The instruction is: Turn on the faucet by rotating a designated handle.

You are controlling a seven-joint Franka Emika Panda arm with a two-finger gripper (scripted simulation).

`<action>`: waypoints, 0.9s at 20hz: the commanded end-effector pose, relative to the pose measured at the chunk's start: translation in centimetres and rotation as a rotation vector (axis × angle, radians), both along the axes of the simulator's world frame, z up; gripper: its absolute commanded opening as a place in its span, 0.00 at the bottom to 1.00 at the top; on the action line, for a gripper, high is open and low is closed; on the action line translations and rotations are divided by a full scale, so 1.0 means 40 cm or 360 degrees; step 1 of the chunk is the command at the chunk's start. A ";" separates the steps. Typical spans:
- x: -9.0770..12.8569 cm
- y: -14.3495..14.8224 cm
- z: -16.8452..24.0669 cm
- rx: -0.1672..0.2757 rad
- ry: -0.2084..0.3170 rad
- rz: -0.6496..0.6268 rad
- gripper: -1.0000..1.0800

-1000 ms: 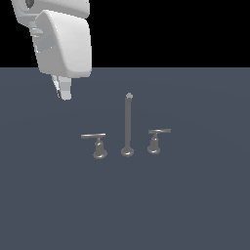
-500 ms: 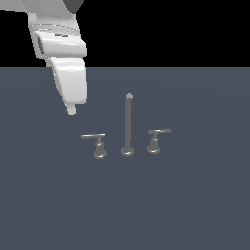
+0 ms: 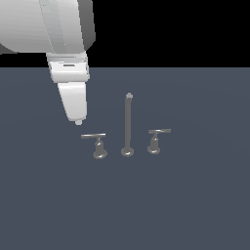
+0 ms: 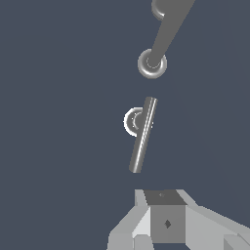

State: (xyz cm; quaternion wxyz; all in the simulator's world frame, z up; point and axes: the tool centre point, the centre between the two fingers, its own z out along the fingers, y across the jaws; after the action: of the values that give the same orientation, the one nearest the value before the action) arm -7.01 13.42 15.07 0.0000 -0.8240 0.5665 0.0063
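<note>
- Handle (image 3: 93, 136) on the counter (image 3: 195, 205), at the exterior view's left of the spout (image 3: 128, 124).
- Fingers (image 3: 78, 121) just above its bar end, probably positioned to push it around.
- Spread or pressed together: cannot tell.

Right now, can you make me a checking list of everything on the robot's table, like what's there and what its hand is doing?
Surface: plain dark grey-blue table, flat, bare apart from the faucet set.
Faucet: tall thin upright spout rod on a round foot, a lever on each side.
Handle: lever on the exterior view's left, bar level on its bell base, untouched.
Other lever: twin on the exterior view's right, untouched.
Clutter: nothing seen.
Gripper: gripper hangs above and just beyond the left lever's outer end, holding nothing; open or shut cannot be told.
Cables: nothing seen.
Surroundings: black background behind the table.
</note>
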 end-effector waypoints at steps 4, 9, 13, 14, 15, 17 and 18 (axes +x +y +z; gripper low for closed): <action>0.052 -0.008 -0.063 -0.0007 -0.0006 -0.0154 0.00; 0.091 -0.018 -0.109 -0.0013 -0.0011 -0.0271 0.00; 0.115 -0.025 -0.136 -0.0015 -0.0013 -0.0341 0.00; 0.119 -0.027 -0.141 -0.0015 -0.0014 -0.0355 0.00; 0.123 -0.028 -0.146 -0.0016 -0.0014 -0.0366 0.00; 0.129 -0.031 -0.152 -0.0016 -0.0015 -0.0384 0.00; 0.131 -0.031 -0.154 -0.0016 -0.0015 -0.0389 0.00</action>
State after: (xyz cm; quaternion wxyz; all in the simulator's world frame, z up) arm -1.96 12.22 9.08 -0.0009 -0.7515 0.6597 0.0000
